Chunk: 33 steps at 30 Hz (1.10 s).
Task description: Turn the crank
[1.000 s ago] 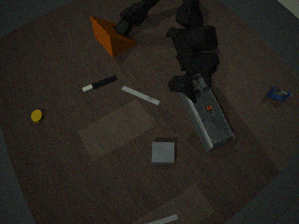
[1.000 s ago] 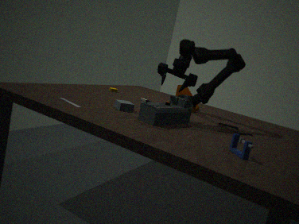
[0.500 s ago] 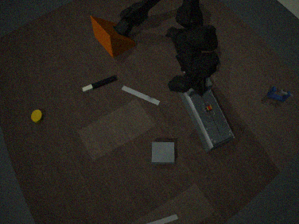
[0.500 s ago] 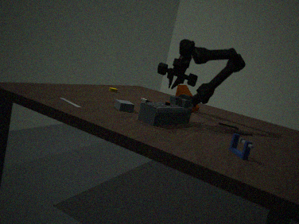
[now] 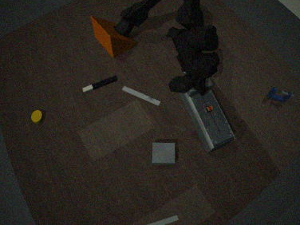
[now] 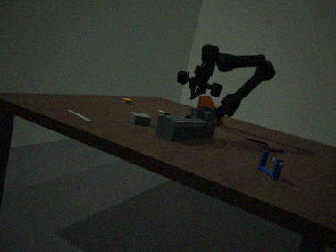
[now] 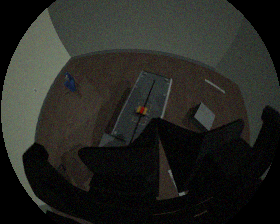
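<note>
Two fingertips of the gripper (image 5: 203,92) (image 6: 193,97) (image 7: 159,131) are pressing together on nothing above the grey slide machine (image 5: 211,124) (image 6: 185,130) (image 7: 155,92) on the desk (image 5: 120,183) (image 6: 134,147) (image 7: 90,105), so finding the crank handle and nudging it gently would serve best.

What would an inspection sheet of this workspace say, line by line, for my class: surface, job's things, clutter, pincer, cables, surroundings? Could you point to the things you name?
Surface: brown tabletop (image 5: 60,60) (image 6: 223,174), dimly lit, with paler rectangular patches.
Job's things: grey machine (image 5: 200,121) (image 6: 185,131) (image 7: 159,95) with a slot and a red-and-yellow marker (image 5: 209,108) (image 7: 142,110); crank handle not made out.
Clutter: orange wedge (image 5: 104,37) (image 6: 205,101), grey block (image 5: 163,153) (image 6: 139,119) (image 7: 204,116), yellow disc (image 5: 37,116) (image 6: 127,101), blue bracket (image 5: 279,95) (image 6: 269,164) (image 7: 70,82), pale strips, black-and-white stick (image 5: 102,84).
Pincer (image 6: 193,97): shut, nothing between its fingers, above the table.
Cables: nothing seen.
Surroundings: plain walls, grey floor.
</note>
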{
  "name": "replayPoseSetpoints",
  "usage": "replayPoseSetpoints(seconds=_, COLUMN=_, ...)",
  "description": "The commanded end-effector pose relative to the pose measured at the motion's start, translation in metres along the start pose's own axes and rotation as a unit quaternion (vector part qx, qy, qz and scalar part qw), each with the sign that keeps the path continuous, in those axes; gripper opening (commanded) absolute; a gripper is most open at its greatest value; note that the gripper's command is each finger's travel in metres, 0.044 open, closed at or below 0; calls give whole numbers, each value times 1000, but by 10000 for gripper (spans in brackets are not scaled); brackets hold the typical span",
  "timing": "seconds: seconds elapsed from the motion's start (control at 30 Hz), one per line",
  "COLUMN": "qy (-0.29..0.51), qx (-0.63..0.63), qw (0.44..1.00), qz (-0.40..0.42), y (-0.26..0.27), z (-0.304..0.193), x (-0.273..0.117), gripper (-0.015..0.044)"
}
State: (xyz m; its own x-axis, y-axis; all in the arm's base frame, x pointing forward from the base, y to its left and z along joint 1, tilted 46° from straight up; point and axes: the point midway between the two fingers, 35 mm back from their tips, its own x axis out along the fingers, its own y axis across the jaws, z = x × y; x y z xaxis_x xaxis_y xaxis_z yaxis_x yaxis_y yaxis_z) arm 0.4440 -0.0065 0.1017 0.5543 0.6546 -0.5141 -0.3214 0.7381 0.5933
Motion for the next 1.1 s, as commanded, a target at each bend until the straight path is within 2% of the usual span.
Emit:
replayPoseSetpoints(seconds=0.0, qy=0, qx=0, qw=1000, qz=0, y=0, z=0, x=0, gripper=0)
replayPoseSetpoints(seconds=0.03, qy=0, qx=0, qw=1000, qz=0, y=0, z=0, x=0, gripper=0)
replayPoseSetpoints(seconds=0.6, qy=0, qx=0, qw=1000, qz=0, y=0, z=0, x=0, gripper=440)
replayPoseSetpoints(seconds=0.63, qy=0, qx=0, qw=1000, qz=0, y=0, z=0, x=0, gripper=440)
replayPoseSetpoints(seconds=1.07, qy=0, qx=0, qw=1000, qz=0, y=0, z=0, x=0, gripper=99)
